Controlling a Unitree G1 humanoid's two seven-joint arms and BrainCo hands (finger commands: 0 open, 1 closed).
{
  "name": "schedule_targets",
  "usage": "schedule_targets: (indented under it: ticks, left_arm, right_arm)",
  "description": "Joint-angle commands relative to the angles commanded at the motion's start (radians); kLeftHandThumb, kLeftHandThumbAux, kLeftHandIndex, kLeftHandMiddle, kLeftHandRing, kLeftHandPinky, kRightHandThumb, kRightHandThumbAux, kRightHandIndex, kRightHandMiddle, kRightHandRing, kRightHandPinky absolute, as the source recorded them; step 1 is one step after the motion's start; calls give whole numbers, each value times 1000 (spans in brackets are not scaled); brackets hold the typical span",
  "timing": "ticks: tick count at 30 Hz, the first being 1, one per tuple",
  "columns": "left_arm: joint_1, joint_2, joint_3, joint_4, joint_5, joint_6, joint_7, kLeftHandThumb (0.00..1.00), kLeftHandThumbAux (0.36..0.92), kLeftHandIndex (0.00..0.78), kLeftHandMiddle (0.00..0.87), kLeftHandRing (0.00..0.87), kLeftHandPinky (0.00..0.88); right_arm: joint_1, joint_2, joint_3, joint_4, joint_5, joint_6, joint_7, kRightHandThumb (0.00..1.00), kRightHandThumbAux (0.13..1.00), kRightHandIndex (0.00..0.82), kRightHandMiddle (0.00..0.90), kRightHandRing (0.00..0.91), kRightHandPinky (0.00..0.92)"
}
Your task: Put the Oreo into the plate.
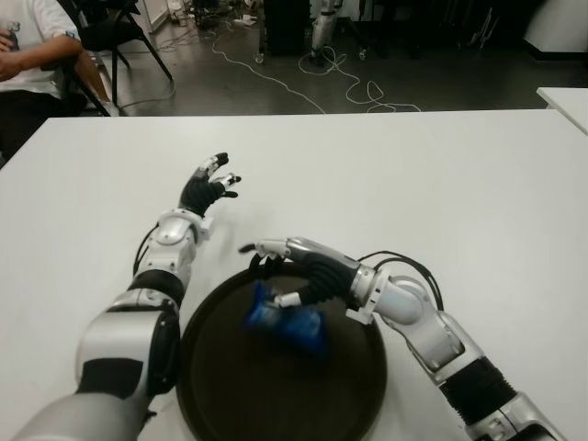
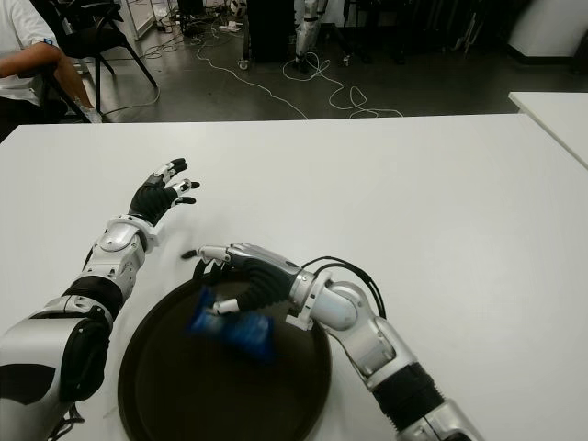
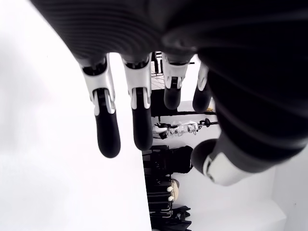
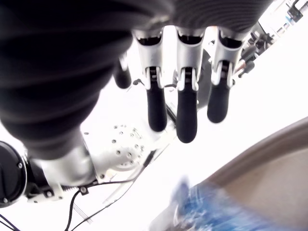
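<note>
The Oreo (image 1: pixel 287 319) is a blue packet, blurred, lying over the inner part of the dark round plate (image 1: pixel 211 404) at the near edge of the white table (image 1: pixel 413 165). My right hand (image 1: pixel 292 266) reaches in from the right over the plate's far rim, just above the packet. In the right wrist view its fingers (image 4: pixel 185 115) are stretched out straight and the Oreo (image 4: pixel 216 211) shows below them, apart from them. My left hand (image 1: pixel 211 184) shows beyond the plate on the left, its fingers (image 3: pixel 139 120) spread and holding nothing.
A person (image 1: pixel 28 55) sits beyond the table's far left corner beside a black chair (image 1: pixel 119 37). Cables (image 1: pixel 349 87) trail over the dark floor behind. A second white table's corner (image 1: pixel 565 101) shows at the far right.
</note>
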Motion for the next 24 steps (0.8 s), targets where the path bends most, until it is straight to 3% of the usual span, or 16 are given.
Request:
schedule_targets:
  ticks: [8,16,24]
  left_arm:
    - [1,2,2,-2,-1,-1,-6,234,704,1,57,256,394]
    - [1,7,-5,0,9,-1,-3,216,708,1,62,256,381]
    - [2,11,-5,2,8,-4,-3,222,711,3,71,257,397]
  right_arm:
    - [-11,-5,1,5,-2,12,18,0,411,0,0,0,0]
    - [-56,-33,-30,26,-8,22,25,0,370,0,0,0,0]
    - [-101,-39,-64,60,-16,18,-9,0,363,0,0,0,0]
